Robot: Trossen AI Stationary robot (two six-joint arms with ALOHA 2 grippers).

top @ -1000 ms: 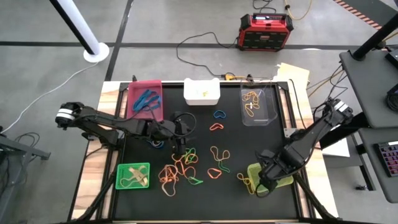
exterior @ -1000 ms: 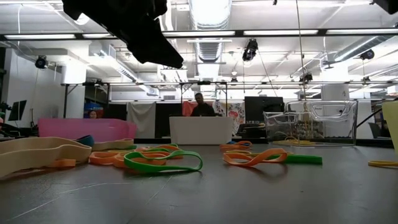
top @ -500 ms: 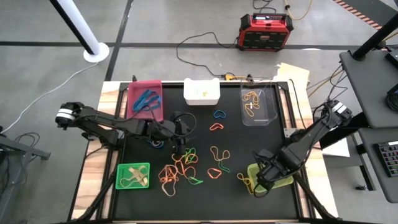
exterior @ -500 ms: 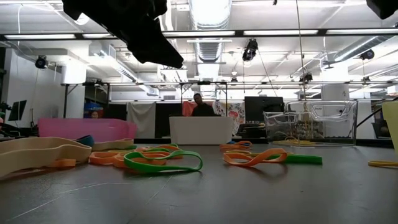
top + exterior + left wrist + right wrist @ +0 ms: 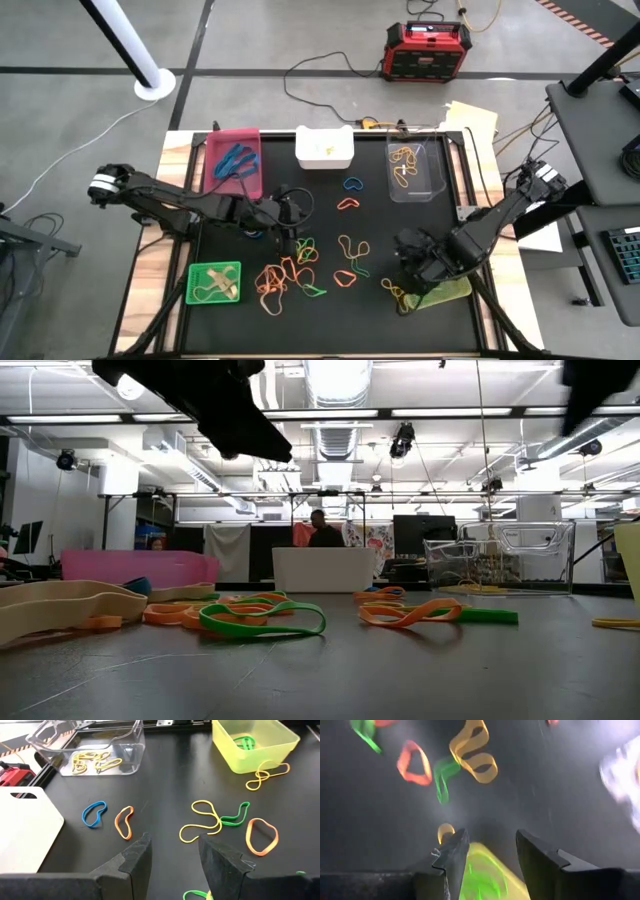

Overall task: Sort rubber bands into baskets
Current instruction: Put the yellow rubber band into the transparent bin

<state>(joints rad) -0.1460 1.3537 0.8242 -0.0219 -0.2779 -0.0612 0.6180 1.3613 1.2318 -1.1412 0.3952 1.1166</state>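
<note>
While left arm (image 5: 190, 205) reaches inward, right arm (image 5: 480, 230) over yellow-green basket (image 5: 445, 290), jaws parted.

Red-and-black box (image 5: 428, 50) on the floor — white pole (image 5: 130, 45) well apart

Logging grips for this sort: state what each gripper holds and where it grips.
Nothing is held. The left gripper is open and empty above the loose rubber bands; the right gripper is open and empty above the yellow-green basket.
</note>
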